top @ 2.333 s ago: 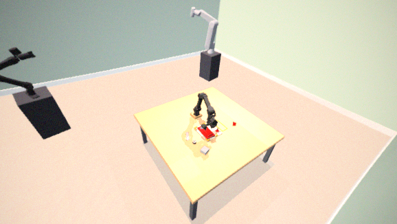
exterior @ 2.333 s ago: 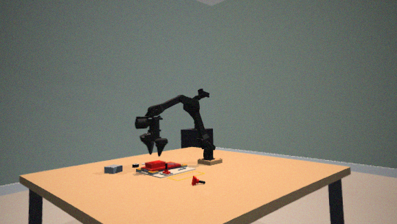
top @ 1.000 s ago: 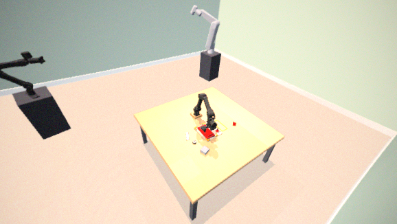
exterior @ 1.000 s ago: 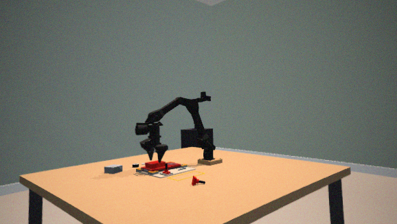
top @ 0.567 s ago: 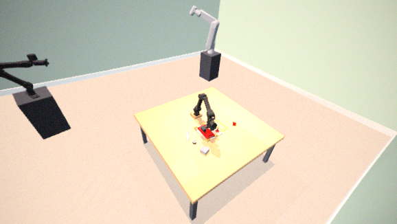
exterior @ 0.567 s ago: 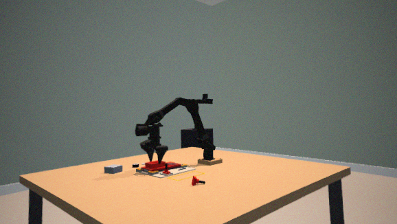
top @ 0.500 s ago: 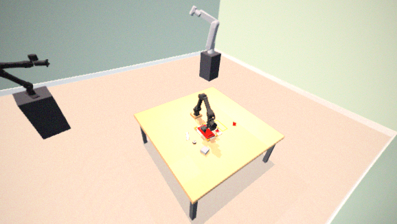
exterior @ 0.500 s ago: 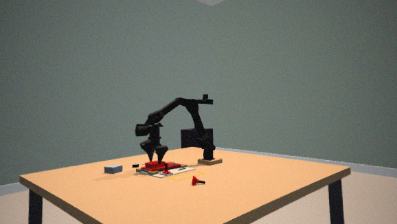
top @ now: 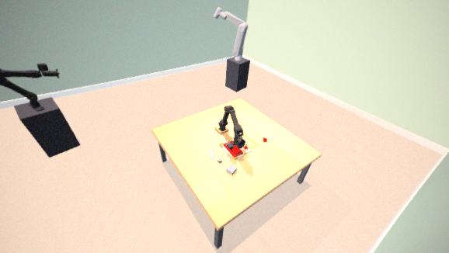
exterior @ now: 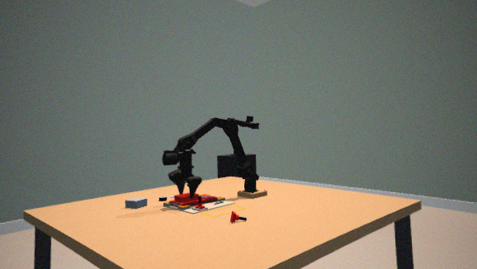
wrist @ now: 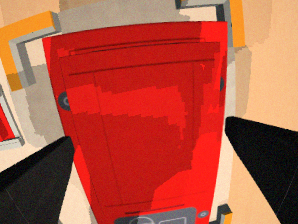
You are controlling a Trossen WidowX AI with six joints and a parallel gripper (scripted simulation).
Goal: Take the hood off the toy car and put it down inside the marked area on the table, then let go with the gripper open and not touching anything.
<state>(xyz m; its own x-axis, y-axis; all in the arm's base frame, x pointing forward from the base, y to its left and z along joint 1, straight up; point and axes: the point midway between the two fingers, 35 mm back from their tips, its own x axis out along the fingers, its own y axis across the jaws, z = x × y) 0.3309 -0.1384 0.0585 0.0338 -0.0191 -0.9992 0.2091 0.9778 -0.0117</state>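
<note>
The red toy car [top: 238, 152] [exterior: 209, 199] sits on a pale base. The wrist view shows a large red panel [wrist: 140, 145] on top, with a slightly raised inner part and a grey patch at its lower end; I take it as the hood, seated on the car, though its edges are hard to tell. My gripper [top: 234, 146] [exterior: 186, 195] [wrist: 150, 134] is open and empty, pointing down, one finger on each side of the red panel, tips close to its level. Contact cannot be told. The marked area, a yellow outline [top: 252, 140] [exterior: 231, 213], lies beside the base.
Yellow and grey corner brackets [wrist: 44, 23] surround the car. A red part with a black stem [exterior: 200, 205] stands on the base beside the car; another [top: 265, 140] [exterior: 233, 217] lies beyond the outline. A grey block [top: 231, 169] [exterior: 136, 203] and a small dark part [top: 220, 160] [exterior: 162, 199] lie nearby.
</note>
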